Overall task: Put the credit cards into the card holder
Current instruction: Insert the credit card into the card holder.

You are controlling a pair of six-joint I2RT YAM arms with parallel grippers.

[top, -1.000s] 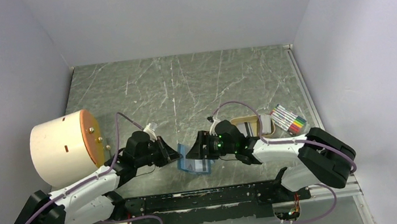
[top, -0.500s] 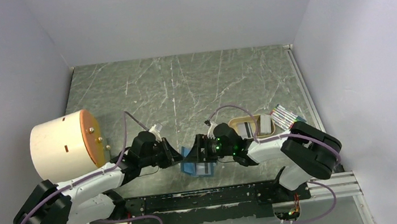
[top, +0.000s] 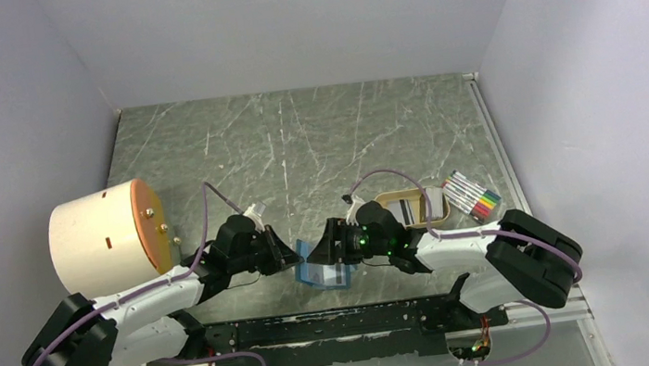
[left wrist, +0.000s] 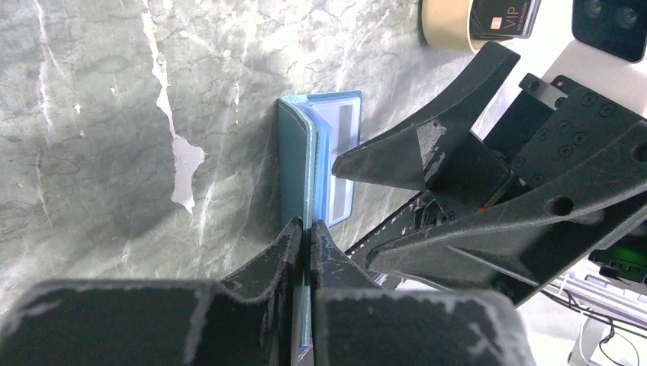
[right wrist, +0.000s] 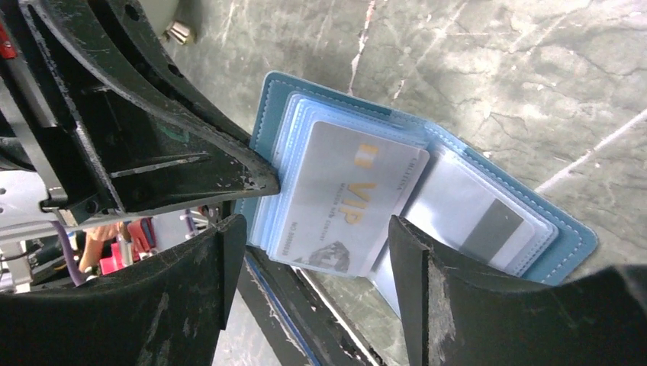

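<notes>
The teal card holder (top: 325, 274) lies open between both arms near the table's front edge. My left gripper (left wrist: 307, 229) is shut on the edge of the card holder (left wrist: 294, 168) and its clear sleeves. In the right wrist view a pale VIP credit card (right wrist: 343, 198) rests on the sleeves of the card holder (right wrist: 568, 244), its near end between the fingers of my right gripper (right wrist: 317, 255). That gripper stands open, with a gap to the card on the left. A second card with a grey stripe (right wrist: 488, 229) sits inside a sleeve. More cards (top: 431, 207) lie in the tray.
A tan oval tray (top: 390, 199) sits right of the right gripper, with a pack of coloured markers (top: 474, 194) beyond it. A large cream cylinder with an orange end (top: 104, 243) lies at the left. The black rail (top: 338, 326) runs along the near edge.
The left gripper has shifted a little to the right with the card holder. The right gripper has stayed at the holder, its jaws opening slightly.
</notes>
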